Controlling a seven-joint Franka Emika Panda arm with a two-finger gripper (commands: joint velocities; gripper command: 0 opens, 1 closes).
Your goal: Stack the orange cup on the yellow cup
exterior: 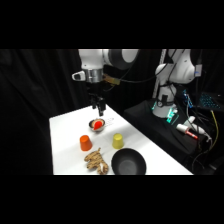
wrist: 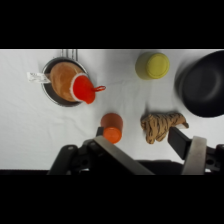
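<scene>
Wrist view shows the gripper (wrist: 150,152) spread wide, empty, high above the table near the orange cup (wrist: 112,127). The yellow cup (wrist: 152,65) stands well apart, apparently upside down.

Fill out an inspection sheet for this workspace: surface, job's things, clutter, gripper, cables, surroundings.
Surface: white table, no spills seen.
Job's things: orange cup and yellow cup both mouth-down, apart, not stacked.
Clutter: small metal bowl with red-orange contents; tan striped lumpy object beside a black bowl at the near edge.
Gripper: gripper open, holding nothing, hanging high over the table near the orange cup.
Cables: several wires on the dark bench to the right, off the table.
Surroundings: black backdrop; arm's base at upper right; no person seen.
</scene>
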